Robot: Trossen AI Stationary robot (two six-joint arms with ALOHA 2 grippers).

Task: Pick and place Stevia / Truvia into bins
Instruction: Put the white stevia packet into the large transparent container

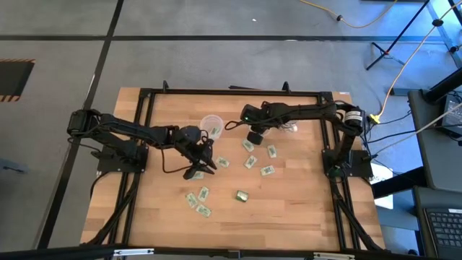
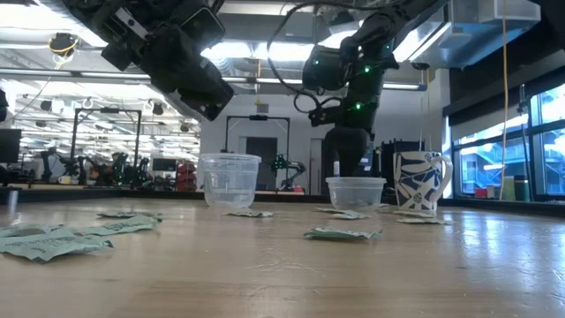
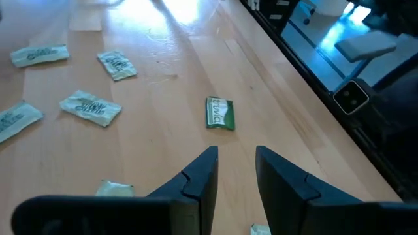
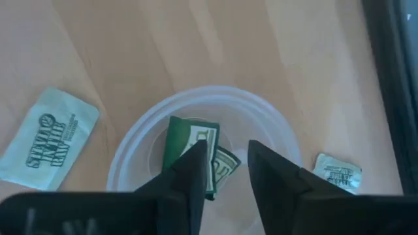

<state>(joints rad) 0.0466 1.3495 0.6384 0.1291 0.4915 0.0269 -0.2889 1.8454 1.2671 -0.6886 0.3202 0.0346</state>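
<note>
Right gripper (image 4: 225, 166) hangs with fingers parted and empty over the clear cup (image 4: 130, 150) near the tabletop's far edge, green Truvia sachets (image 4: 186, 140) already inside; descending carelessly, I judge, could tip the light cup and spill them.

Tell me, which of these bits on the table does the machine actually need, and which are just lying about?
Part of the job:
- green and white sweetener packets
- taller clear cup
- shorter clear cup, already holding packets, right pincer over it
- left pincer, open above the packets

Just lying about:
- patterned mug
</note>
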